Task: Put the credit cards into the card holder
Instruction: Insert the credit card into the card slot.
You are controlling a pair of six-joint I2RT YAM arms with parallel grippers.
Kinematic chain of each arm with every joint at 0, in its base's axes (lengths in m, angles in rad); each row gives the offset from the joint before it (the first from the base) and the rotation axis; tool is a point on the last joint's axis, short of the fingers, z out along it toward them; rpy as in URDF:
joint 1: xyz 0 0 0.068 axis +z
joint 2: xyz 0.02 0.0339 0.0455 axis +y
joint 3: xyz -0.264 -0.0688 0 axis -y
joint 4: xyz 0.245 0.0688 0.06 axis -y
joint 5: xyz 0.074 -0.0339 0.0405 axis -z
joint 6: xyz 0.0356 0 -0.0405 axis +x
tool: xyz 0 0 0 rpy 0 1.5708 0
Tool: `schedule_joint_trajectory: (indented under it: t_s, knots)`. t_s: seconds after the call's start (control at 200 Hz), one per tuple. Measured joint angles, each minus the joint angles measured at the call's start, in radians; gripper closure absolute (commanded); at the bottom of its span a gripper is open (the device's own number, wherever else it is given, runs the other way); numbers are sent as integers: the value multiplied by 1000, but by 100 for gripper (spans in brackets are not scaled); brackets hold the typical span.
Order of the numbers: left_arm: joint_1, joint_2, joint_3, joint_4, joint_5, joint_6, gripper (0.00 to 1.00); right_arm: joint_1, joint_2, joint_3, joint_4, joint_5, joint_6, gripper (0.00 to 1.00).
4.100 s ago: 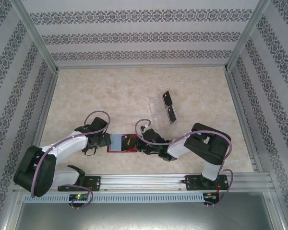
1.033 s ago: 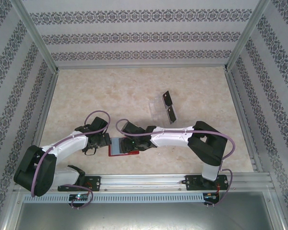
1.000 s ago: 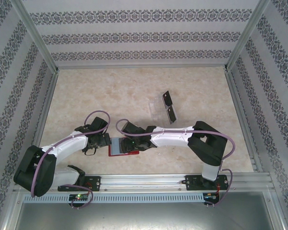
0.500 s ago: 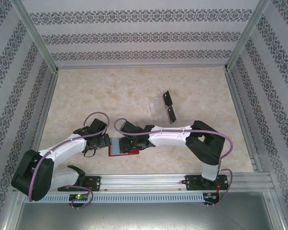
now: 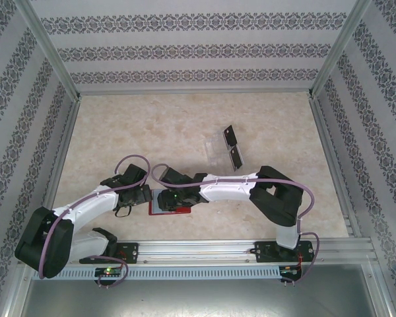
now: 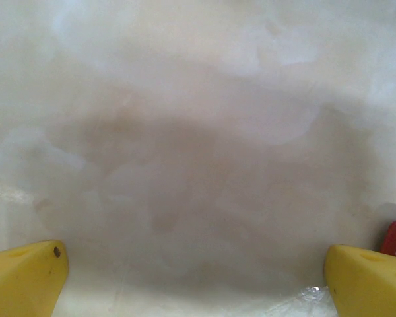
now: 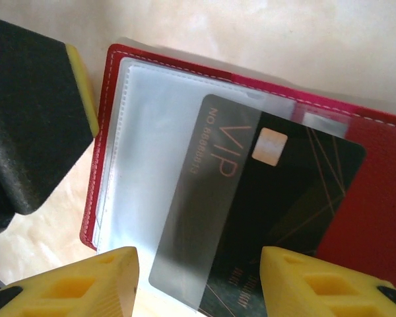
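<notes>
Three patterned walls (image 5: 198,49), one marbled tabletop (image 5: 152,125); left tool (image 6: 195,257) and right tool (image 7: 198,264) both splayed, empty.

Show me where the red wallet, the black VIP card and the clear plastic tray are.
Red wallet (image 7: 376,224): right wrist view, on the bare red surface right of the card.
Black VIP card (image 7: 290,205): right wrist view, on its uncovered dark part.
Clear plastic tray (image 5: 216,148): top view, on its transparent body.

Below my right claw (image 7: 197,281), the black card (image 7: 284,205) reads "VIP" in pale letters; beside it a smaller line starts "NO", its digits too blurred to read.
</notes>
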Motion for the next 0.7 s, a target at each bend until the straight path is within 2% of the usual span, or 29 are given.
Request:
schedule_joint_trajectory:
  t_s: [0.699]
  knots:
    - [-6, 4, 0, 2, -6, 0, 0, -45, -52, -85, 14, 11, 14, 48]
